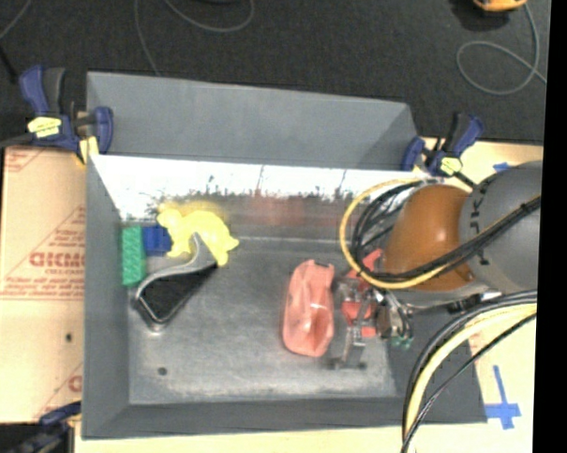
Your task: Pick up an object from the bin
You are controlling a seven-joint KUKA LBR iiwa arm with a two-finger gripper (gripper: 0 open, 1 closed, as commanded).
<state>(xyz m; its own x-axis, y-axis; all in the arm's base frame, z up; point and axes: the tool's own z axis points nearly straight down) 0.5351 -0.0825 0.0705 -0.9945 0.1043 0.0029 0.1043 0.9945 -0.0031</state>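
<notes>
**Pincer low at the bin's right, pink lump just beside it at 9 o'clock**

The pincer [352, 341] is down close to the floor of the bin [231, 359], near the right wall, under the arm's orange cover [424, 238] and its looped cables. Whether it is apart or together I cannot tell; its tip is lost among dark parts and shadow, and nothing can be seen gripped in it.

The nearest thing is a pink, glossy, oblong lump [310, 309]. It lies at 9 o'clock from the pincer, just beside it and possibly touching along its right edge. Its long axis runs from 12 to 6 o'clock, so the pincer stands along its flank rather than over it. As I judge it, a grasp would need a short shift toward 9 o'clock and a closing line across the short width, from 3 to 9.

Nothing stands between the two. The right wall is close behind the pincer at 3 o'clock and leaves little room on that side.

Further out, at about 10 o'clock and well apart, a small cluster sits against the far left corner: a dark scoop-shaped thing with a grey rim [173, 289], a floppy yellow thing [201, 229], a blue block [155, 240] and a green block [132, 256]. The floor between the lump and this cluster is bare.
</notes>
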